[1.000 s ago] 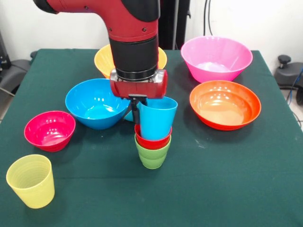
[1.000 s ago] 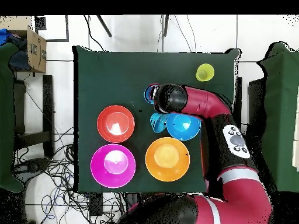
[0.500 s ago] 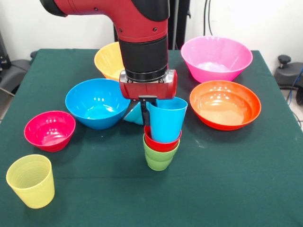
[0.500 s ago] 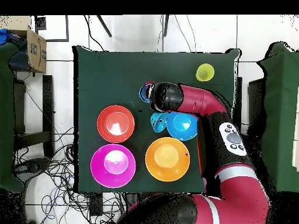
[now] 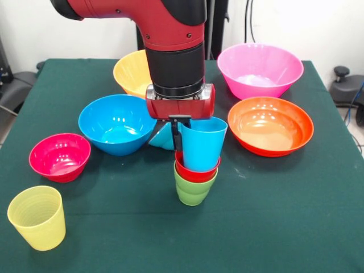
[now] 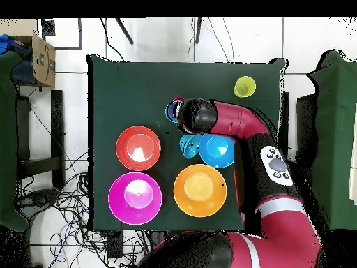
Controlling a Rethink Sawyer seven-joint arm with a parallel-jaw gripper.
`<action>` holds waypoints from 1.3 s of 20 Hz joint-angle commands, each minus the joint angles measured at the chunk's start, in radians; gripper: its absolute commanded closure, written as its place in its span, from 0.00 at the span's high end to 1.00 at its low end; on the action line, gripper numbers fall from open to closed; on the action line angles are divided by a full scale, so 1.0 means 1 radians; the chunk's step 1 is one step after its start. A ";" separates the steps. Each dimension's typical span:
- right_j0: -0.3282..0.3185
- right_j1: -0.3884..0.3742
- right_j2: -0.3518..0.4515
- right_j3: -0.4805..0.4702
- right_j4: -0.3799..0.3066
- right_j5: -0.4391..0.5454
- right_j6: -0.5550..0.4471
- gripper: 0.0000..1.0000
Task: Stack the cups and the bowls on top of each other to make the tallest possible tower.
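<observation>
The tower stands at the table's middle: a lime green cup (image 5: pixel 193 192) at the base, a red cup (image 5: pixel 197 173) in it, and a light blue cup (image 5: pixel 202 145) on top, tilted slightly. My gripper (image 5: pixel 178 135) comes straight down and is shut on the light blue cup's left rim, one dark finger outside the wall. In the overhead view the arm covers most of the tower (image 6: pixel 172 112). The ribbed yellow cup (image 5: pixel 36 218) stands alone at the near left and also shows in the overhead view (image 6: pixel 245 87).
Bowls sit open side up around the tower: medium blue (image 5: pixel 116 123), small magenta (image 5: pixel 60 156), small light blue (image 5: pixel 164 139) behind the gripper, yellow-orange (image 5: pixel 129 71), pink (image 5: pixel 260 69), red-orange (image 5: pixel 270 125).
My gripper has moved right in the front view, and the whole three-cup stack has shifted right with it. The bowls and the yellow cup have not moved.
</observation>
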 commanded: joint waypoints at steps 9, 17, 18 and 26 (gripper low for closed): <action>0.064 0.030 -0.014 -0.052 -0.098 0.055 -0.037 1.00; 0.064 0.028 -0.012 -0.056 -0.110 0.042 -0.040 1.00; 0.063 0.029 -0.010 -0.060 -0.112 0.038 -0.042 1.00; 0.069 0.034 -0.016 -0.111 -0.156 0.017 -0.057 1.00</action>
